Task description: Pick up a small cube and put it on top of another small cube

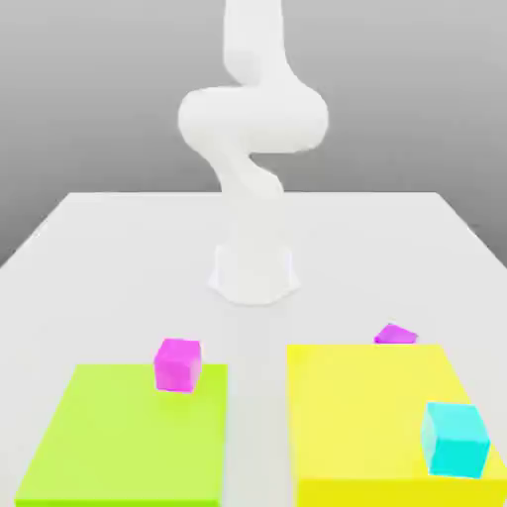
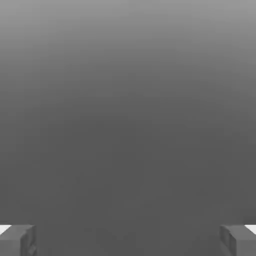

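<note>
Status: no stack is built. The magenta cube (image 1: 178,364) sits on the green block (image 1: 134,436), and the cyan cube (image 1: 456,439) sits on the yellow block (image 1: 371,411). A purple piece (image 1: 396,335) shows beyond the yellow block, toward the arm (image 1: 253,124); the block hides part of it, so we cannot tell its full shape. The task does not say which cube we lift and which serves as base.

Gripper (image 2: 128,240): the fingers stand wide apart with nothing between them. We judge the task to be at its start; approach, grasp, lift, placement and release all remain.

Edges: the magenta cube is near the green block's edge on the arm's side, toward the exterior view's right. The cyan cube is near the yellow block's corner away from the arm, at the exterior view's right. We should avoid pushing either one outward, as it could drop off.

Room: a strip of bare table (image 1: 255,426) separates the two blocks, and both cubes have open space around their sides. The purple piece is close beside the yellow block, so we would expect finger clearance there to be tighter. We should carry any cube above block height when crossing the gap.
</note>
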Tool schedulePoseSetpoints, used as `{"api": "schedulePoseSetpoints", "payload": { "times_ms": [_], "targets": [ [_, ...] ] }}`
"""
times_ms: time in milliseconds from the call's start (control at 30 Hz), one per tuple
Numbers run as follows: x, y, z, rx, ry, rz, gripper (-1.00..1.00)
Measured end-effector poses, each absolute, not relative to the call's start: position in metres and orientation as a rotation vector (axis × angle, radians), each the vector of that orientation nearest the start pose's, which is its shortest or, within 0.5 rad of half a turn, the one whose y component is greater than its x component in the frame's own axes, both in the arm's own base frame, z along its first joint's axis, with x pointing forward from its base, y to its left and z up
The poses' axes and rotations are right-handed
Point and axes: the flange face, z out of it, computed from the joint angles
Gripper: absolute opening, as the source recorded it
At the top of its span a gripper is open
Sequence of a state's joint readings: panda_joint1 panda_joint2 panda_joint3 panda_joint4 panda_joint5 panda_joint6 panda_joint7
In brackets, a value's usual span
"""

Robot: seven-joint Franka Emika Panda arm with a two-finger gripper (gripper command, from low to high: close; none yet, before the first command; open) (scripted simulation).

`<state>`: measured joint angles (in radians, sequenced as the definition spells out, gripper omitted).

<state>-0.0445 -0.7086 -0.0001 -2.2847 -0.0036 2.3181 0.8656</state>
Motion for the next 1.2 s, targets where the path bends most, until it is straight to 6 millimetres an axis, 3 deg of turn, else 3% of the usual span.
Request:
{"api": "schedulePoseSetpoints", "payload": {
  "times_ms": [267,533,667,800,1000,1067,1167,1200],
  "targets": [
    [0.464,-0.090,0.595,-2.280,1.663,-0.731,0.00],
    [0.511,-0.179,0.479,-2.045,2.114,-0.498,0.00],
    [0.515,-0.233,0.414,-1.872,2.342,-0.379,0.00],
    [0.514,-0.270,0.346,-1.709,2.523,-0.254,0.00],
    [0.489,-0.325,0.238,-1.409,2.782,-0.066,0.00],
    [0.479,-0.338,0.202,-1.322,2.843,-0.017,0.00],
    [0.476,-0.342,0.153,-1.296,2.861,-0.002,0.00],
    [0.476,-0.342,0.141,-1.294,2.863,-0.001,-1.00]
  ]
}}
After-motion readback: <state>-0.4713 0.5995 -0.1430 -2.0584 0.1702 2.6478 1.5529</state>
